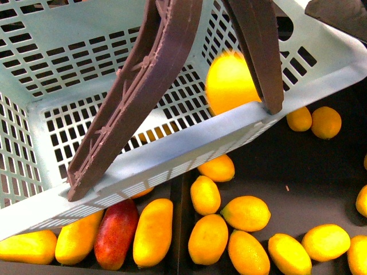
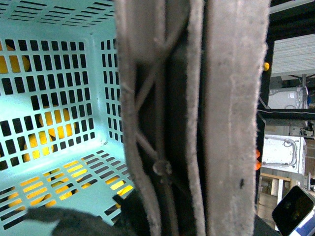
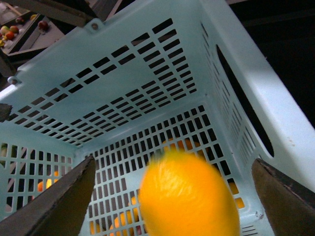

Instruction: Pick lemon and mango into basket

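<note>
1. Right tool (image 3: 173,161): the fingers are spread wide and hold nothing. A blurred yellow fruit (image 3: 189,196) sits between them with a gap on either side. I judge it is dropping, and by its rounded oval shape it is a lemon.
2. Front view: the same fruit (image 1: 229,83) is inside the basket (image 1: 189,152), by the near rim beside the right-hand handle (image 1: 261,51).
3. The basket is tilted, above the loose fruit on the counter (image 1: 309,177).
4. Left tool: its wrist view is filled by a handle (image 2: 231,113) close against the lens. I cannot tell whether it is open or gripping.
5. Mango (image 1: 153,232): not in the basket. It lies on the counter below the near rim, touching a dark red fruit (image 1: 116,234). More lemons (image 1: 246,213) lie to the right.
6. Step in hand, as I judge it: release, then clear out.
   - Do not close the fingers until the fruit lies on the slotted floor.
   - Lift the right tool straight out, clear of the handle and wall.
   - With this tilt, expect the fruit to roll to the low side, so hold the basket steady.
7. Next pick: grip the yellow mango across its narrow width and avoid the red fruit.
</note>
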`<state>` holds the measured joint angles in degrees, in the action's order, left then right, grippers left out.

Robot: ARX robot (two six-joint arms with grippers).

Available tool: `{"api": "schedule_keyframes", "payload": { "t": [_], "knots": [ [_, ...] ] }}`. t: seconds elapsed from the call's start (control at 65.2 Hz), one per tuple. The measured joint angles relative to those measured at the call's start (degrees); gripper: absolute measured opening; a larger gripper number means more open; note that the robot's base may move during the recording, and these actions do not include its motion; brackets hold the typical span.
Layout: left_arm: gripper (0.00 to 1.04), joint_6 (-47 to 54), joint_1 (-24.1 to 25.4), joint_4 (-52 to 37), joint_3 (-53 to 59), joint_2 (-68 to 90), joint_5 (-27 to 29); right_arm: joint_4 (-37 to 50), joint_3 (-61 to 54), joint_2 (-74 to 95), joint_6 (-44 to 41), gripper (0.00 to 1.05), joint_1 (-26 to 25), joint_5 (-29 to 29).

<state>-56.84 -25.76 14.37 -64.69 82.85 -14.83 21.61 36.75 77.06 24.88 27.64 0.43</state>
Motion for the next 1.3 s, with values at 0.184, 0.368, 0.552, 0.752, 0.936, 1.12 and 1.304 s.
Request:
{"api": "schedule_keyframes", "payload": {
  "t": [0.184, 0.368, 0.552, 0.752, 0.936, 1.12, 1.304],
  "knots": [
    [0.14, 0.24, 0.2, 0.07, 0.0, 0.13, 0.68, -3.98, 1.14, -3.54, -0.74, 0.96, -9.81, 2.6],
    [0.14, 0.31, 0.15, 0.07, 0.0, 0.15, 0.02, 5.31, -2.16, -10.23, -11.67, 0.83, -23.56, 1.53],
    [0.14, 0.28, 0.11, 0.04, 0.0, 0.22, 0.15, 15.06, -13.9, -18.19, -21.86, 0.52, -27.56, -0.22],
    [0.14, 0.17, 0.09, 0.07, -0.02, 0.33, 0.24, 16.02, -21.31, -22.95, -23.82, 0.19, -27.56, -0.35],
    [0.14, 0.2, 0.09, 0.07, 0.0, 0.37, -0.04, 15.96, -25.97, -28.33, -24.57, 0.02, -27.56, -0.33],
    [0.14, 0.22, 0.09, 0.07, 0.0, 0.37, 0.13, 14.21, -29.29, -33.29, -24.57, 0.02, -27.56, -0.35],
    [0.14, 0.2, 0.09, 0.07, 0.0, 0.37, 0.04, 10.78, -32.17, -39.47, -24.57, 0.02, -27.56, -0.33]
  ]
}}
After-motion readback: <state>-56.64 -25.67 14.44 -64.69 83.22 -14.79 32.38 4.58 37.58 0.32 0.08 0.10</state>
